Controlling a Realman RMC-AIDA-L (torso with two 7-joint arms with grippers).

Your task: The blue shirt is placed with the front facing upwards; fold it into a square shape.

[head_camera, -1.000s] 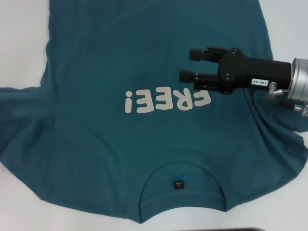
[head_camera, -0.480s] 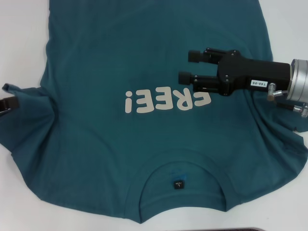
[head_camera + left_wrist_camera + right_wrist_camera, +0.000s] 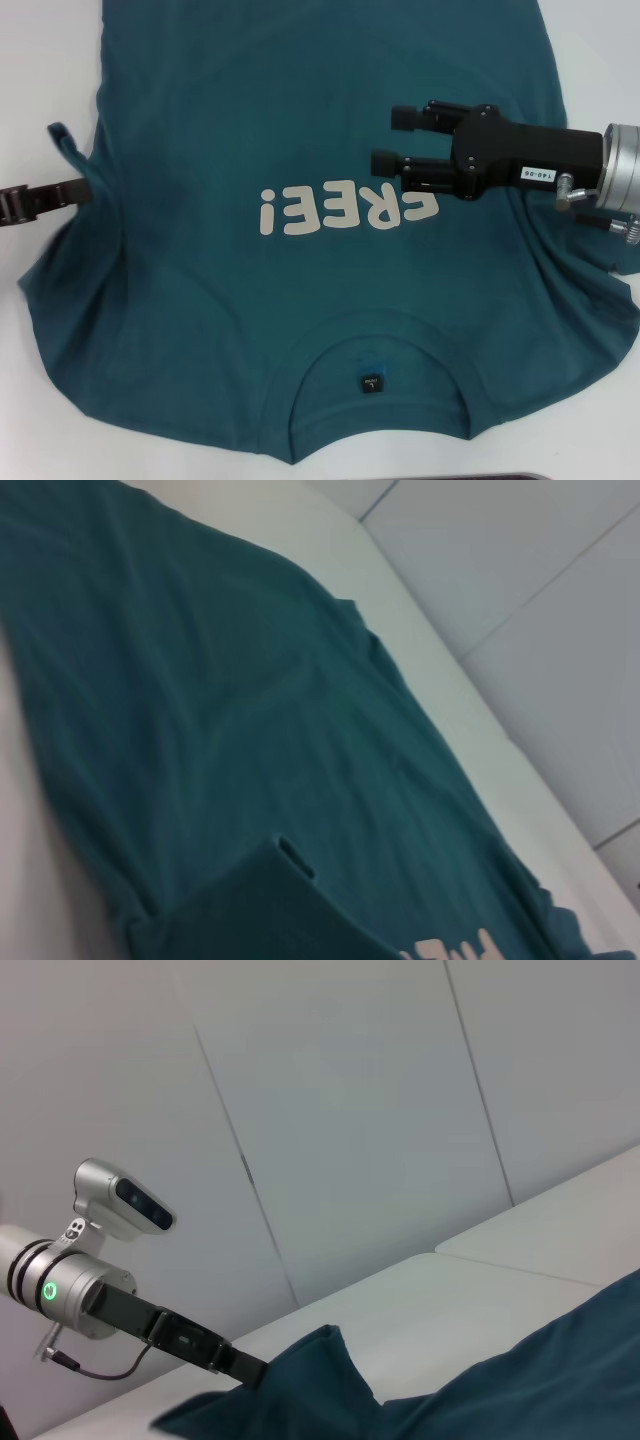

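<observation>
Left claw (image 3: 88,188) reaches in level at the frame's left edge, pinching the blue shirt (image 3: 300,300) sleeve (lifted). Right claw (image 3: 385,140) hovers center-right over the lettering, prongs parted, empty.

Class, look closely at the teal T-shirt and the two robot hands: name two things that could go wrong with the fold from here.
1. The left hand pinches only the sleeve of the dark teal cotton T-shirt; the fabric may slip out mid-fold.
2. The right hand hovers open over the white "FREE!" lettering, so it may block the incoming sleeve.
</observation>
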